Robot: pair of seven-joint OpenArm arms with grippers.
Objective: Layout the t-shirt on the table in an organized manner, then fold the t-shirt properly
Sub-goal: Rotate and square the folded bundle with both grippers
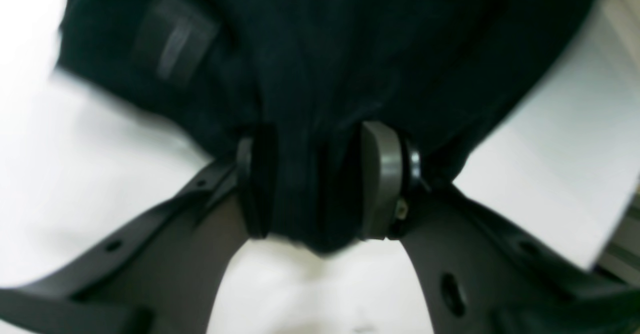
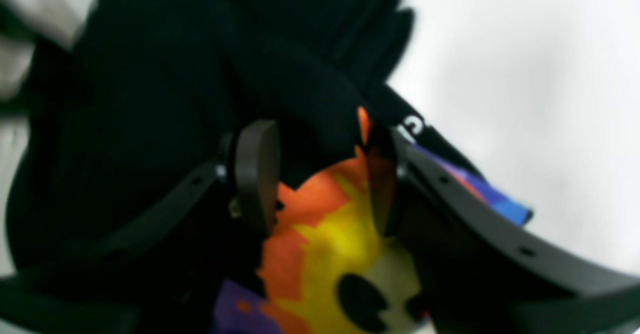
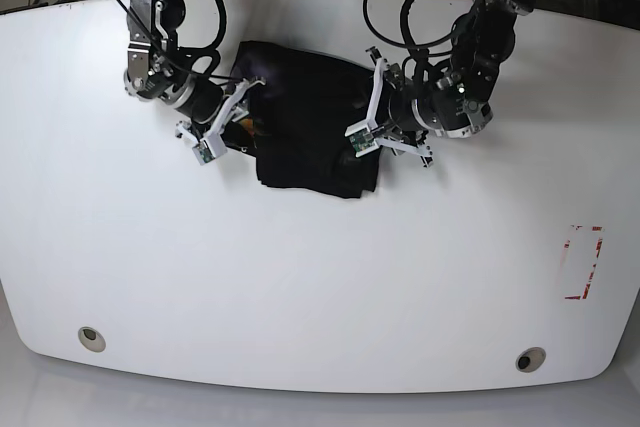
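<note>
The shirt (image 3: 310, 117) hangs bunched between both grippers above the tabletop (image 3: 300, 277), towards its far side, so the laying-out step seems still in hand. Next it likely needs pulling apart and flattening. The left gripper (image 1: 310, 184) pinches a black fold at one edge; the right gripper (image 2: 320, 174) clamps cloth beside the sun print (image 2: 330, 244) at the opposite edge.

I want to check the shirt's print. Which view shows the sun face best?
The right wrist view: the orange-yellow sun face fills the space between the right gripper's fingers, though blurred. The left wrist view shows only black fabric of the t-shirt. In the base view only a small patch of print shows.
</note>
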